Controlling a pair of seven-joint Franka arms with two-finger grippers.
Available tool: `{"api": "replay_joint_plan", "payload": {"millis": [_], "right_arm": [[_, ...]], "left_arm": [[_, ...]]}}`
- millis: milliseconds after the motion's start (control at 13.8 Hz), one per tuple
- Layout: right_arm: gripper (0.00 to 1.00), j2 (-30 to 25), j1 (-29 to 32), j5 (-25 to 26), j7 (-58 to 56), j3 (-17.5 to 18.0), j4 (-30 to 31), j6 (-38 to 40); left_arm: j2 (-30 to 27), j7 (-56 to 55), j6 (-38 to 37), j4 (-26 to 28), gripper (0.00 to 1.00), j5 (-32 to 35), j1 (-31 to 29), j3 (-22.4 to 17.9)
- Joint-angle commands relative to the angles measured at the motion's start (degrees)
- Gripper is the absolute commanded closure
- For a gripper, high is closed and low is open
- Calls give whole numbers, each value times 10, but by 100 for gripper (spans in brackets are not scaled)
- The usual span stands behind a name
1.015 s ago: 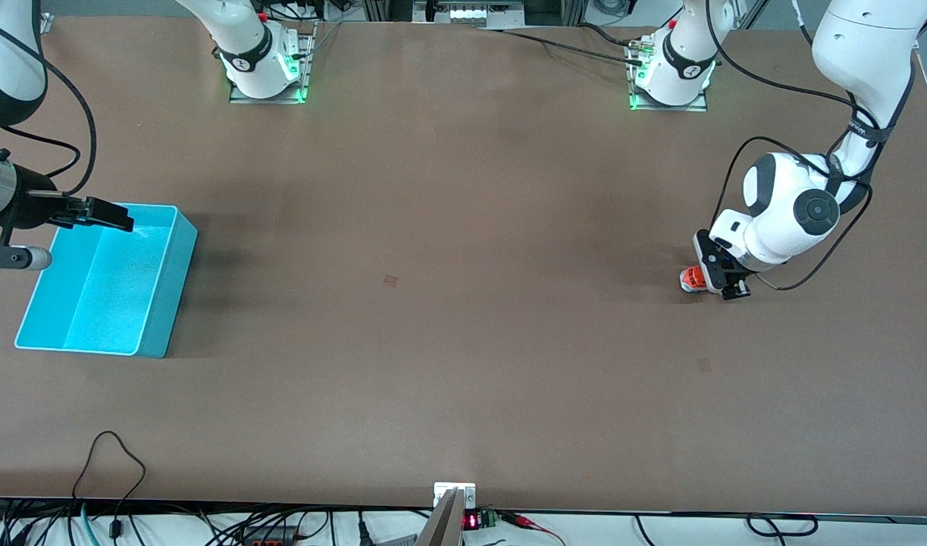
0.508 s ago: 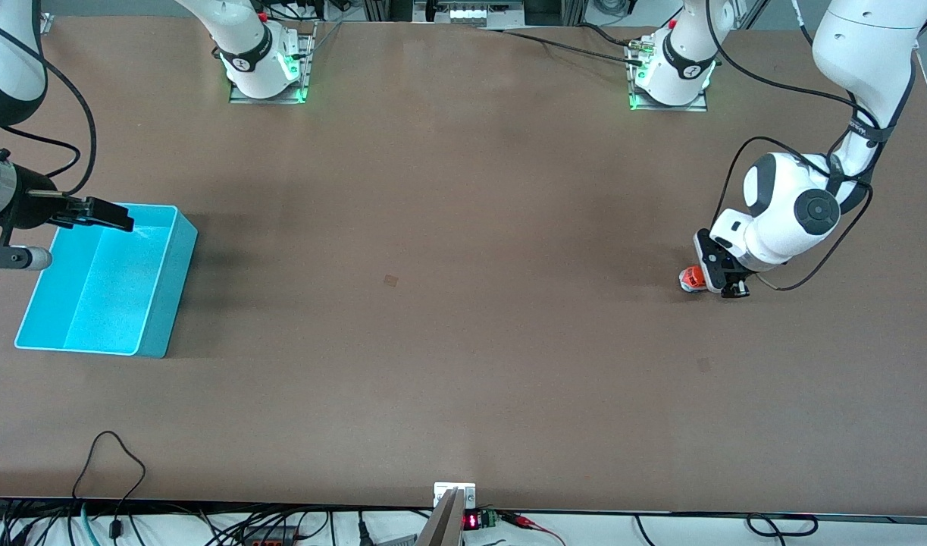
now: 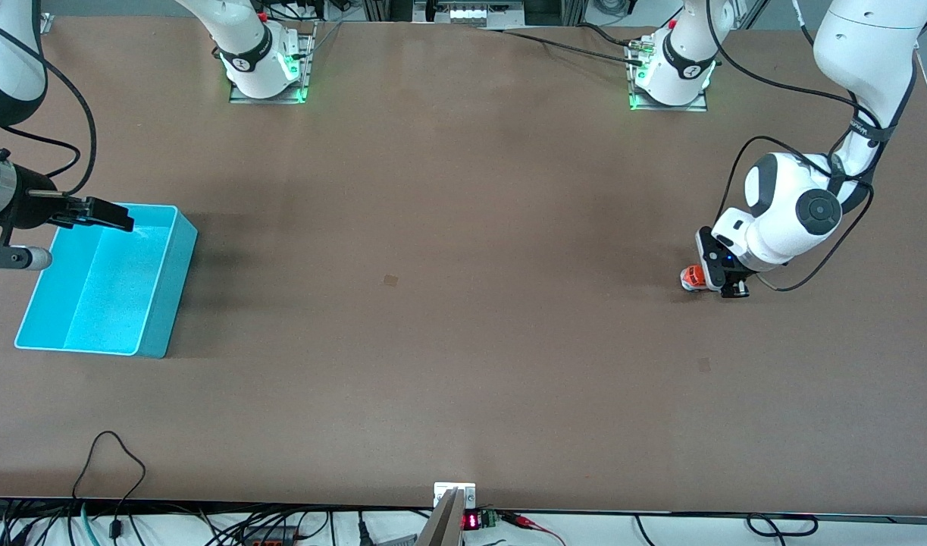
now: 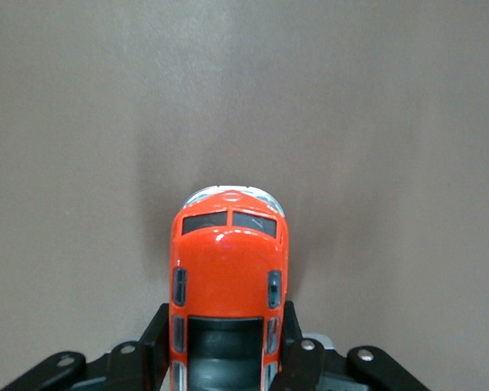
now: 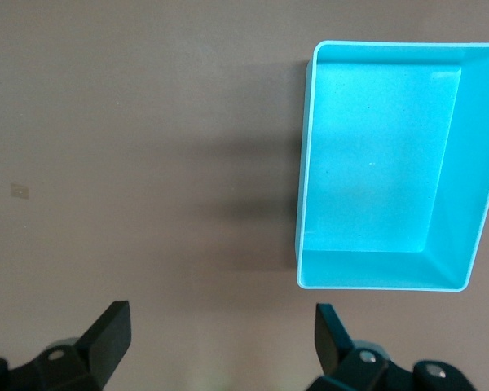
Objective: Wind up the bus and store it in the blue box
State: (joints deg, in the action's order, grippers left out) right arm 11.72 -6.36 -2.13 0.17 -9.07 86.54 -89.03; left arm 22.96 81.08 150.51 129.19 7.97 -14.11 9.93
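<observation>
The small orange bus (image 3: 690, 277) stands on the brown table toward the left arm's end. My left gripper (image 3: 715, 280) is down at the table, shut on the bus. In the left wrist view the black fingers (image 4: 157, 336) press both sides of the bus (image 4: 228, 265), whose windscreen end sticks out past my left gripper (image 4: 226, 330). The blue box (image 3: 176, 267) sits empty toward the right arm's end. My right gripper (image 3: 105, 214) hangs open over the box's rim. In the right wrist view the right gripper (image 5: 220, 336) holds nothing, with the box (image 5: 305, 163) below it.
Both arm bases (image 3: 264, 68) stand along the table edge farthest from the front camera. Cables (image 3: 107, 462) lie at the edge nearest the camera. A small pale mark (image 3: 390, 280) shows on the table's middle.
My left gripper's fingers have drawn in onto the bus and the hand has shifted very slightly. The right arm and the box have not moved.
</observation>
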Motion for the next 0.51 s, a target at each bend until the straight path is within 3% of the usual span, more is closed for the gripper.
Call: {"api": "replay_joint_plan", "payload": {"millis": [0, 435], "right_arm": [[0, -4, 1, -9, 1, -1, 1, 5], [0, -4, 3, -9, 0, -2, 1, 5]], "left_arm": [[16, 23, -3, -8, 60, 11, -9, 2], [44, 68, -4, -31, 65, 11, -43, 1]]}}
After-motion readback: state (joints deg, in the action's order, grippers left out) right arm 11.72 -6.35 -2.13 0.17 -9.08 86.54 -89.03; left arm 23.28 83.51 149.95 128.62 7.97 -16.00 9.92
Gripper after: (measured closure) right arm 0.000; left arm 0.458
